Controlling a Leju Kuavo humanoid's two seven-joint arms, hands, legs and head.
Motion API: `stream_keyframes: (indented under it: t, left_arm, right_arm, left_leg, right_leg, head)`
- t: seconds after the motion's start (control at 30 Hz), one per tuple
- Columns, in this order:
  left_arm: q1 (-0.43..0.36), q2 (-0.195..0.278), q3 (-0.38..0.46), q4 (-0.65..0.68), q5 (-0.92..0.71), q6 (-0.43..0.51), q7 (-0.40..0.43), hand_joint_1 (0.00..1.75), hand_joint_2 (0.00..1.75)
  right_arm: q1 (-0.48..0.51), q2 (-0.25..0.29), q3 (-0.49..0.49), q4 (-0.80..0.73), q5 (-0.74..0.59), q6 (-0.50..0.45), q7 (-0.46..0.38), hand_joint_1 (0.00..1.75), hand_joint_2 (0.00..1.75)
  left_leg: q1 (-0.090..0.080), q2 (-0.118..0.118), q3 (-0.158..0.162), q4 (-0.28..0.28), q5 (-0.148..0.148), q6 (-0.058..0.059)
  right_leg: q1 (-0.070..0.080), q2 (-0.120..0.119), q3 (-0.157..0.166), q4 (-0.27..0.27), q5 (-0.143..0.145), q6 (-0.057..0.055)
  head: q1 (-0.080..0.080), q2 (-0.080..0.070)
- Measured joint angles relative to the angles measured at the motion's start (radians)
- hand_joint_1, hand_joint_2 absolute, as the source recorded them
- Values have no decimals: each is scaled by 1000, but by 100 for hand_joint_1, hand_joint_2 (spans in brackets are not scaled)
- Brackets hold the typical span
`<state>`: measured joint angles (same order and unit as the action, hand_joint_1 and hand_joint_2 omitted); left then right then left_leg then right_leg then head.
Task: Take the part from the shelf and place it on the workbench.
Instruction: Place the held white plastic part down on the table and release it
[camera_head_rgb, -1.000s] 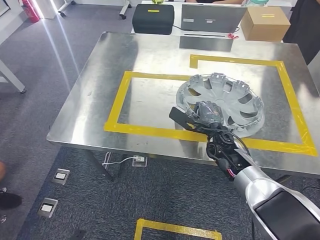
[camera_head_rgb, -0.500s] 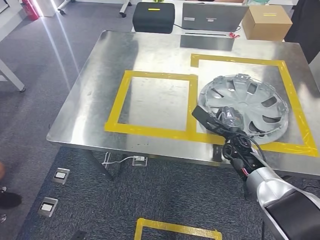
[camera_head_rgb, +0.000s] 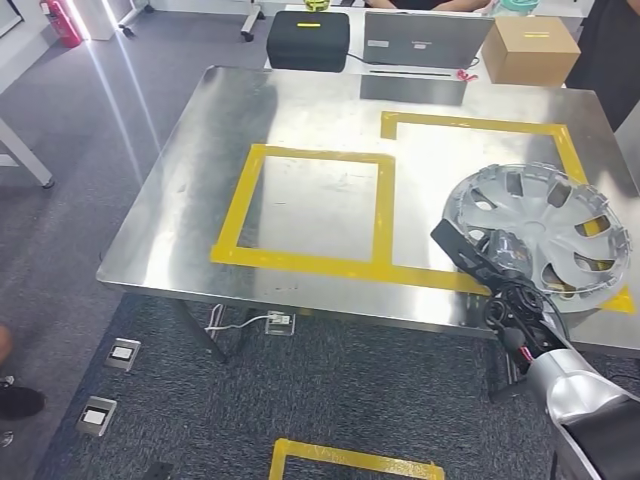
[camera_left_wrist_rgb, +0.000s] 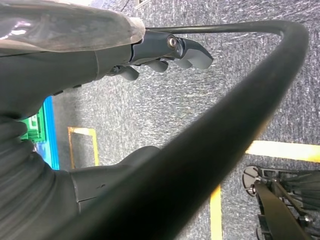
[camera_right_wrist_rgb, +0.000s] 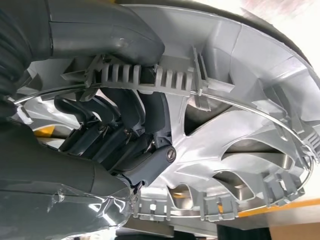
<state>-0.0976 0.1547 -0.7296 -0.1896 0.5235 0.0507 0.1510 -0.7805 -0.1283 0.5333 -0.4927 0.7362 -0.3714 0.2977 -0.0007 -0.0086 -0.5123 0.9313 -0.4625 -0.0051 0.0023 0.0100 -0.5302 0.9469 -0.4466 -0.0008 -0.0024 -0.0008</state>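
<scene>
**Right hand holds the wheel cover over the surface's right-hand corner**

Your right hand's fingers (camera_right_wrist_rgb: 113, 140) are curled through a spoke opening of the silver wheel cover (camera_head_rgb: 543, 225), with the thick thumb (camera_right_wrist_rgb: 102, 35) pressed along the ribbed rim, so the right hand (camera_head_rgb: 504, 262) is clamped on that part. In the head view the cover sits at the right of the frame, above the near right corner of the metal surface (camera_head_rgb: 226, 160); you cannot tell from these frames whether it touches the metal or hangs just above it. It overlaps the near right corner of the right-hand yellow tape rectangle (camera_head_rgb: 483, 125), and its outer rim reaches close to the surface's right edge.

Beside it, toward the middle of the frame, a second yellow tape rectangle (camera_head_rgb: 249, 200) shares one side with the first. Along the far edge, at the top of the frame, stand a black case (camera_head_rgb: 308, 40), a grey laptop (camera_head_rgb: 423, 38) and a cardboard box (camera_head_rgb: 532, 50), all well apart from the cover. A person in dark clothing (camera_head_rgb: 611, 50) stands at the upper right, near the surface's far corner.

Your left hand (camera_left_wrist_rgb: 166, 50) hangs over grey carpet with its fingers (camera_left_wrist_rgb: 194, 55) loosely extended and holding nothing. More yellow tape (camera_head_rgb: 355, 458) marks the floor at the bottom of the head view.
</scene>
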Motion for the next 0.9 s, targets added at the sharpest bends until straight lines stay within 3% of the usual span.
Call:
stream_keyframes:
  t: [0.9]
  left_arm:
    - [1, 4, -1, 0, 25, 7, -2, 0, 175]
  right_arm:
    - [28, -12, -60, -9, -16, -15, -59, 175, 175]
  left_leg:
    - [0, 0, 4, 0, 0, 0]
  right_leg:
    - [0, 0, 5, 0, 0, 0]
  head:
    - [0, 0]
